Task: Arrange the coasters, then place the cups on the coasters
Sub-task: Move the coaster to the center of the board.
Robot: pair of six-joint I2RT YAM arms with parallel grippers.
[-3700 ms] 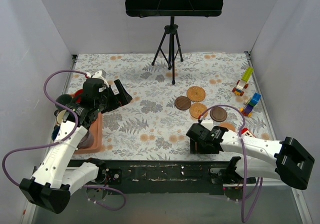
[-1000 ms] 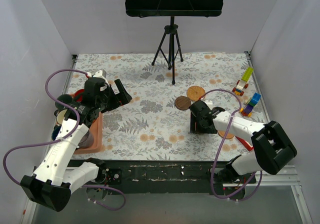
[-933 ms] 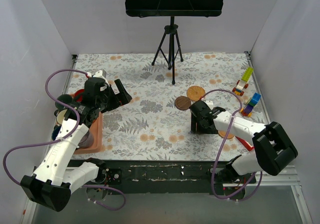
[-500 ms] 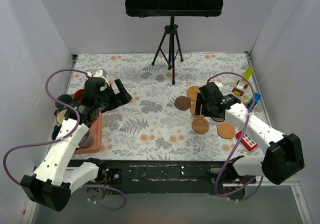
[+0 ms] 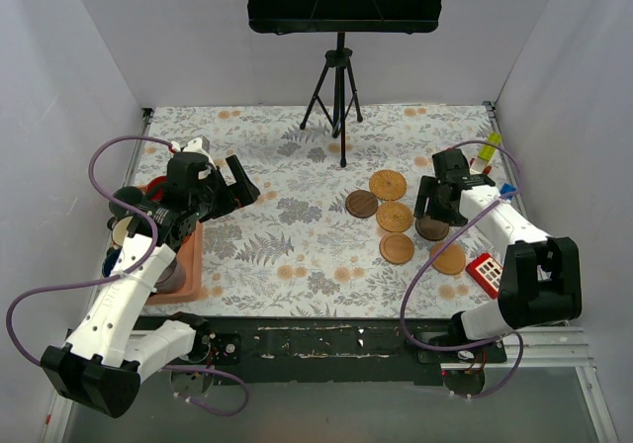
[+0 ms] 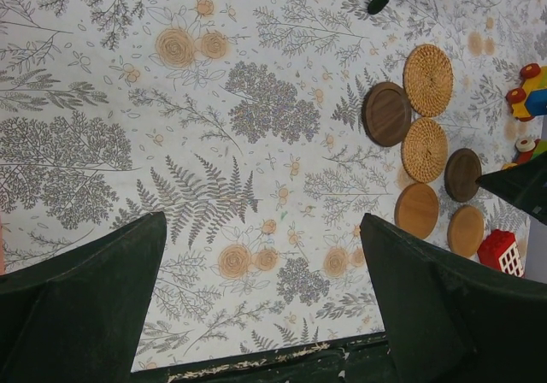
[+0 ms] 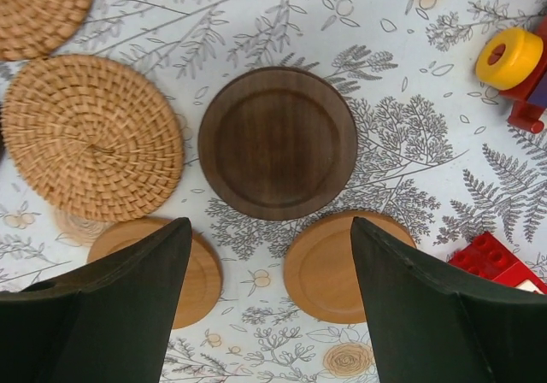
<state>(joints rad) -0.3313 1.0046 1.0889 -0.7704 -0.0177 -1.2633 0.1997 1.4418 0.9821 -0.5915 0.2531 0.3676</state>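
Observation:
Six coasters lie in a cluster right of centre: two rattan (image 5: pixel 388 184) (image 5: pixel 394 217), two dark brown (image 5: pixel 362 204) (image 5: pixel 431 227), two orange-brown wood (image 5: pixel 397 248) (image 5: pixel 449 258). My right gripper (image 7: pixel 269 306) hangs open over them, with the dark brown coaster (image 7: pixel 278 142) just ahead of its fingertips and a wood coaster (image 7: pixel 333 268) between them. The cups crowd the left edge, mostly hidden by my left arm: a cream one (image 5: pixel 124 230) and a purple-grey one (image 5: pixel 171 271) show. My left gripper (image 5: pixel 235 184) is open and empty above the cloth.
A salmon-pink tray (image 5: pixel 194 255) lies under the left arm. Toy blocks (image 5: pixel 487 156) and a red block (image 5: pixel 485 273) sit near the right edge. A music stand's tripod (image 5: pixel 337 97) stands at the back centre. The left wrist view shows the table's near edge (image 6: pixel 256 362).
My right gripper has swung from the front of the coaster cluster back and to the right. A wood coaster now shows where it was. The left arm has not moved.

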